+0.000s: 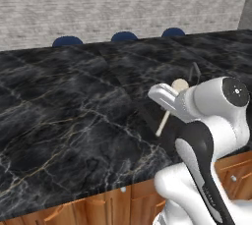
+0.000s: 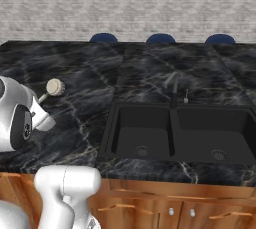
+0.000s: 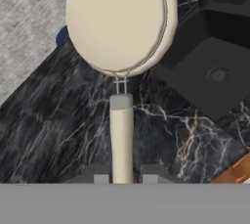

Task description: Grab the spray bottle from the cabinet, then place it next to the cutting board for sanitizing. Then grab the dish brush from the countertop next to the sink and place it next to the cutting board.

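Note:
My gripper is shut on the light-wood handle of the dish brush. In the hand view its round cream head stands straight out ahead of the fingers, over the black marble countertop. From the left base view the dish brush pokes out past the white hand, with the handle slanting down toward the near edge. In the right base view the brush head shows just left of the sink. The spray bottle, the cabinet and the cutting board are out of view.
A black double-basin sink with a dark faucet is set into the countertop to the right of the hand. Three blue stool tops stand beyond the far edge before a pale brick wall. Brown base cabinets run below.

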Robot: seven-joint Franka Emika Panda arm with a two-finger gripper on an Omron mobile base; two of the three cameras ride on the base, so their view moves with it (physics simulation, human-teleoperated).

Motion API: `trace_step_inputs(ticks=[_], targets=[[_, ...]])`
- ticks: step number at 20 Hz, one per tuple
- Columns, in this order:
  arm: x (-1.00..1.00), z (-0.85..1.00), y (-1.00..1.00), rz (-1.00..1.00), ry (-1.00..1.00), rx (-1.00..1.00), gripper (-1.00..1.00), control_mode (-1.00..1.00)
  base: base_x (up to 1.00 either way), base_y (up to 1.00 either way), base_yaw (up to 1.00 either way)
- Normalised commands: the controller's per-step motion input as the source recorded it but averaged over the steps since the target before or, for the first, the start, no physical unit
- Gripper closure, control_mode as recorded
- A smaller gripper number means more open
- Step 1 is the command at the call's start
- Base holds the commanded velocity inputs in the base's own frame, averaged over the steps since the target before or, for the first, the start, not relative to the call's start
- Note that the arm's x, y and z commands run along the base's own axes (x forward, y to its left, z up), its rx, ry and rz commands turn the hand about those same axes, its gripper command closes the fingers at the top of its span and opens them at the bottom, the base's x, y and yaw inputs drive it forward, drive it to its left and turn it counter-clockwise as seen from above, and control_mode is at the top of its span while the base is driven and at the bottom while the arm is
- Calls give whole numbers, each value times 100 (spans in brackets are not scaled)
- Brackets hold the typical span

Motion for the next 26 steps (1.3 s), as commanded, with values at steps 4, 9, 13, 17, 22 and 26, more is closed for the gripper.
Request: trace_step_inputs(ticks=[4,9,13,17,22,26], targets=[[-89,12,-13,-1,-14,2,100,-100,0,0,0],[-92,0,0,0,-25,0,100,-100,0,0,0],[0,0,0,0,0,0,100,100,-61,6,7],[0,0,0,0,0,0,100,100,-44,47,40],[0,0,0,0,0,0,100,100,0,35,88],[0,0,0,0,0,0,100,100,0,12,97]])
